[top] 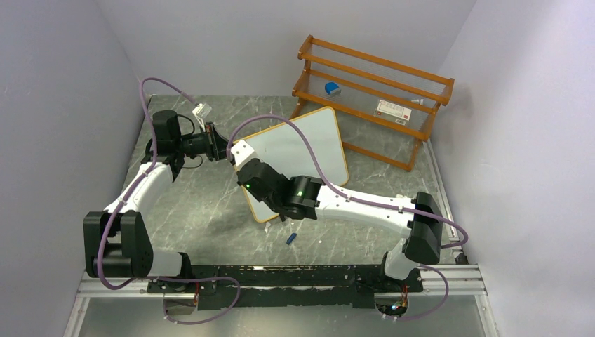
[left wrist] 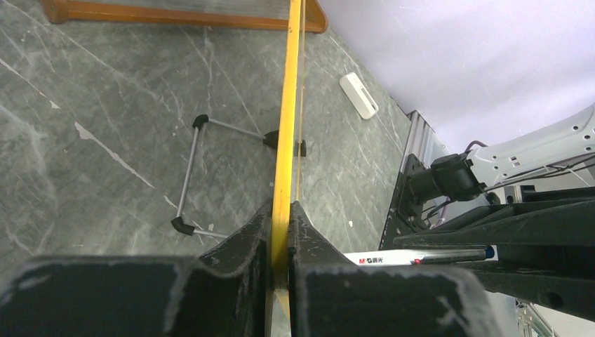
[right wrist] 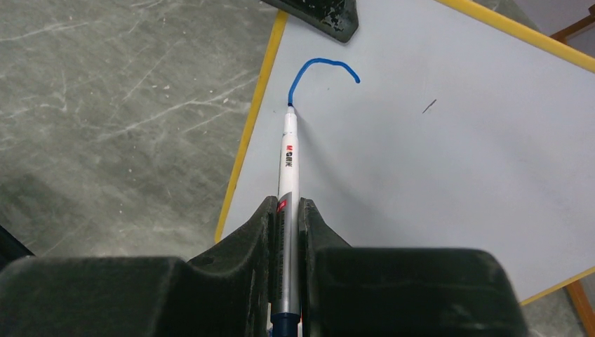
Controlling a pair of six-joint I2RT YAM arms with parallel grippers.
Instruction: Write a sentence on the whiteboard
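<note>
The whiteboard (top: 309, 144) stands tilted on the table, its white face toward the arms. My left gripper (top: 228, 151) is shut on its yellow-orange frame at the left corner; the left wrist view shows the frame edge (left wrist: 284, 140) pinched between the jaws of the left gripper (left wrist: 281, 210). My right gripper (right wrist: 285, 203) is shut on a white marker (right wrist: 288, 158), whose tip touches the board (right wrist: 435, 154) near its left edge. Of the sentence, only one blue curved stroke (right wrist: 319, 65) shows. In the top view the right gripper (top: 251, 175) is over the board's lower left.
An orange wooden rack (top: 372, 91) stands behind the board with a blue item (top: 332, 88) and a white box (top: 393, 109) on it. A blue cap (top: 291, 239) lies on the table near the right arm. The board's wire stand (left wrist: 189, 175) is behind it.
</note>
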